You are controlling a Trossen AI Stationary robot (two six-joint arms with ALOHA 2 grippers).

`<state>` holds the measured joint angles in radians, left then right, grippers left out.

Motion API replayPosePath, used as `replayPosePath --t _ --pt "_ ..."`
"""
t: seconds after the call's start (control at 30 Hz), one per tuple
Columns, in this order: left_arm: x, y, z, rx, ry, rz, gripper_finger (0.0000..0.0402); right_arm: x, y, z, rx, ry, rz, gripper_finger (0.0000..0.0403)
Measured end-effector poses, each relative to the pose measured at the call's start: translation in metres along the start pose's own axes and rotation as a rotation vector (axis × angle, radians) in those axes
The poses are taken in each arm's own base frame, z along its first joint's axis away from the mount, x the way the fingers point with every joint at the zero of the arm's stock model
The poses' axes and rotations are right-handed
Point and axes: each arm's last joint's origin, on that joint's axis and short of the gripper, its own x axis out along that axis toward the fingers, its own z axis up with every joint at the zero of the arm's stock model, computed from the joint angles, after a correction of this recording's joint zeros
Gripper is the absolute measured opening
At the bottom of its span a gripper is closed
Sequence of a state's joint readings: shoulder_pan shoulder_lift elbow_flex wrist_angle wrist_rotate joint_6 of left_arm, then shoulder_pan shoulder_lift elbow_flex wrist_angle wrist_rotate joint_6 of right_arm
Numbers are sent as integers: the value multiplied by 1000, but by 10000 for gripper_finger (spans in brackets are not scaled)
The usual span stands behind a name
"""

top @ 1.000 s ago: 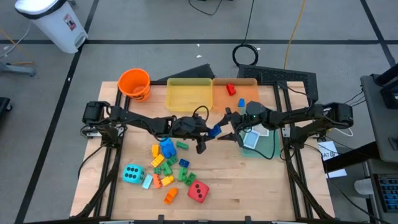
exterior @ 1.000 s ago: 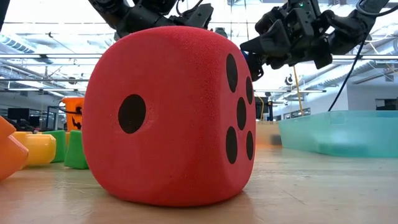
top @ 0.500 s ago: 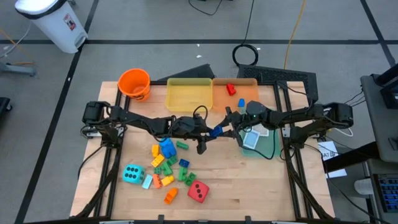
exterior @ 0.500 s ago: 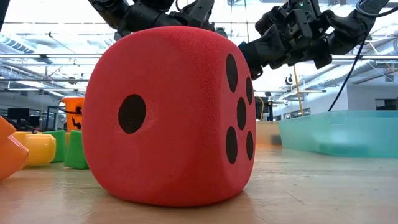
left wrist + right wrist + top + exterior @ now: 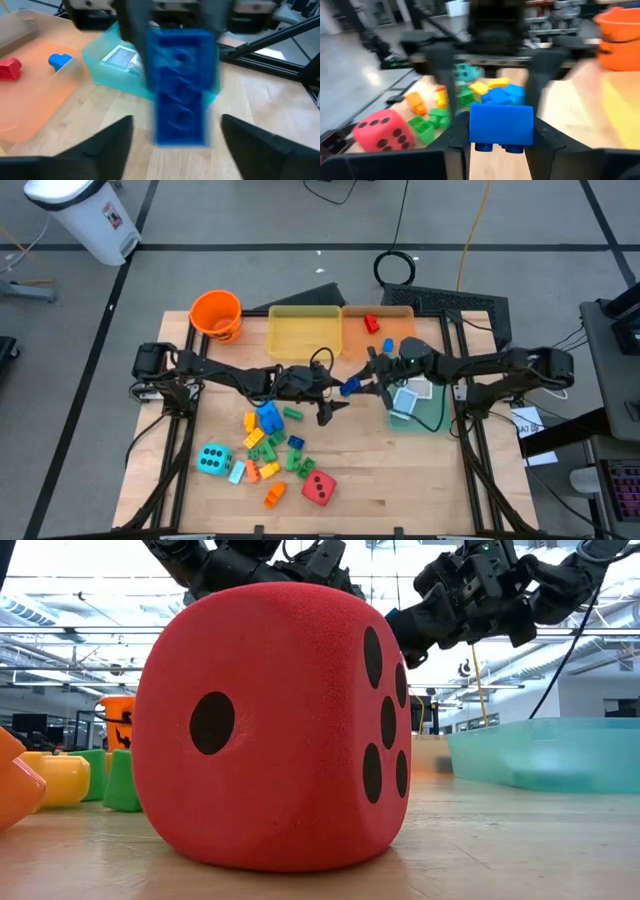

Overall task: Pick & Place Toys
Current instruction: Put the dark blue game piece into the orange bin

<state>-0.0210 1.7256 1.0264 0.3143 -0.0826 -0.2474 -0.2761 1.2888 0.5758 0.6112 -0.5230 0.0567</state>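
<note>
Brick point(image 5: 181, 85) — blue — in right gripper point(image 5: 501, 131), left gripper point(image 5: 175, 142) open.

1. High view: straight down over the whole bench point(image 5: 400, 480), both arms and the surrounding floor in frame.
2. Low view: level at bench height, pressed close against the red die point(image 5: 270, 725), facing the room behind.
3. Left wrist view: forward onto the blue brick point(image 5: 181, 85), very near.
4. Right wrist view: opposite way, same blue brick point(image 5: 501, 125), red die point(image 5: 382, 131) beyond.
</note>
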Motion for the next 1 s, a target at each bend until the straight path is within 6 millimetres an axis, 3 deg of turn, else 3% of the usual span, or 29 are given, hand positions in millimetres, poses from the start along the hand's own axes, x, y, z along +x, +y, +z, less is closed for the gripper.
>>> replayPosePath --t 0.1,0.2,0.47,0.7,1.0 --pt "-1 0 1 1 -2 0 371 -14 -5 4 29 25 -58 103" --pt "-1 0 0 1 2 -3 393 -29 -10 8 14 57 -222 99" --pt "-1 0 0 18 8 4 366 -68 -41 -2 -27 254 -915 106" --pt "-1 1 -1 19 11 34 362 -85 -74 -19 99 319 -1054 107" --pt "-1 1 -1 73 15 37 364 -92 -97 -38 144 390 -1121 169"
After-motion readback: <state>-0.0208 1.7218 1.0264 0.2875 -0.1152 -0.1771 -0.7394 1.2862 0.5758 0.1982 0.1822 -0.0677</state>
